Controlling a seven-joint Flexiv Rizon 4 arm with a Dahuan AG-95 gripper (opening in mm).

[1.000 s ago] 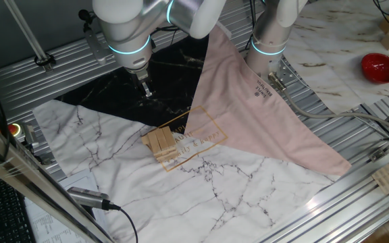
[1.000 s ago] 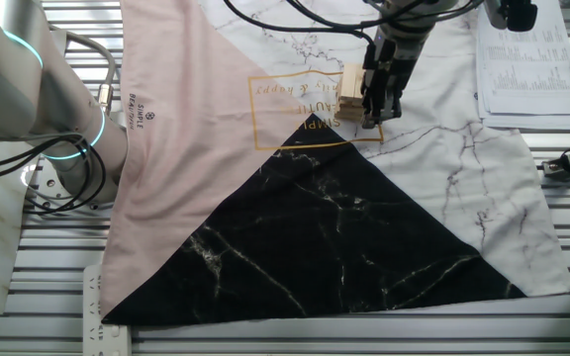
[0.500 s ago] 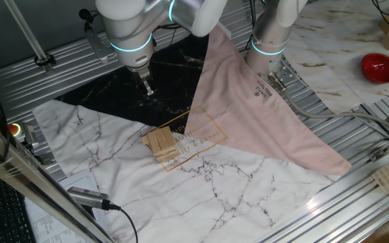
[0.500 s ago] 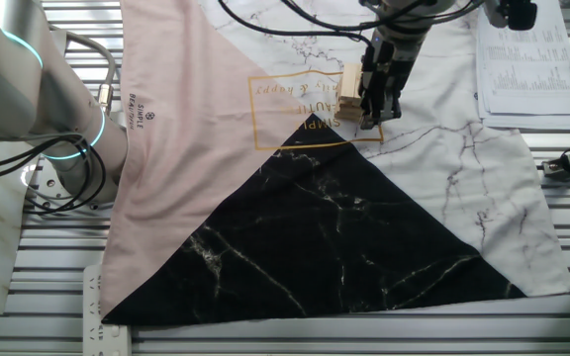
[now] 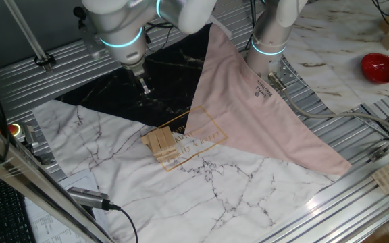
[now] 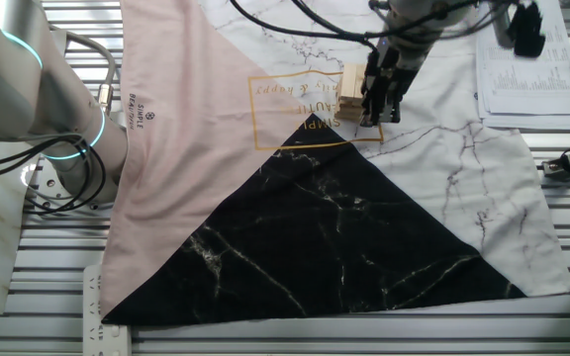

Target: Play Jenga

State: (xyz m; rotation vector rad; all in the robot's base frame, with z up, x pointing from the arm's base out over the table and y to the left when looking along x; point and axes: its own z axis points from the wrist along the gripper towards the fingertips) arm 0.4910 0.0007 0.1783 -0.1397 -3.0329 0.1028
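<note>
A slatted metal counter (image 5: 356,115) carries a large cloth (image 6: 265,198) made of pink, black marble and white marble triangles, with a gold printed square near its middle. The white robot arm (image 5: 123,23), ringed with a glowing cyan band, reaches over the black part of the cloth in one fixed view. At the far right of that view a red bowl-like object (image 5: 380,67) sits on a pale marbled surface, well apart from the cloth. The Jenga (image 5: 161,143) stack, a low pile of tan blocks, rests on the cloth at the edge of the gold square, where the white panel meets the black. The end effector (image 5: 144,86) hangs above the black panel, clear of the stack, its fingers close together with only a narrow gap and nothing held.
</note>
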